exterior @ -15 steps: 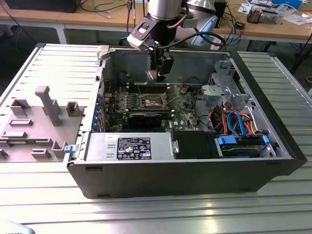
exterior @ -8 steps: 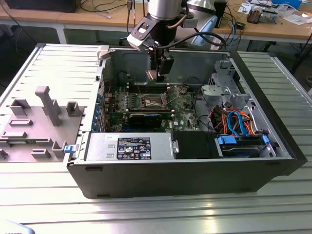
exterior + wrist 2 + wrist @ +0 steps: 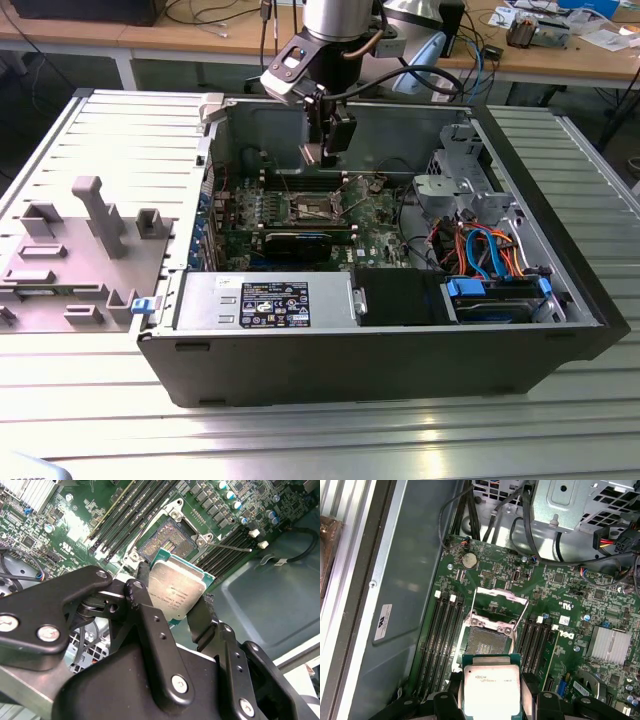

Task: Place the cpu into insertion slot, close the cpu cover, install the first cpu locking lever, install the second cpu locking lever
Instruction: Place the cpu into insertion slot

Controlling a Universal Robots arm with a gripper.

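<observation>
My gripper is shut on the cpu, a flat square chip with a silvery top and a green edge, pinched by two opposite sides between black fingers. The chip hangs above the motherboard inside the open computer case. Just beyond it lies the insertion slot, a dark square socket with a silver rim and nothing in it. The cpu cover stands tilted up at the socket's far edge. A thin wire locking lever sticks out beside the insertion slot. In the exterior view the slot sits below the gripper.
Long black memory slots flank the socket on both sides. A black graphics card, a silver power supply and a drive cage with blue rails and cables fill the case. A grey fixture tray lies at the exterior view's left.
</observation>
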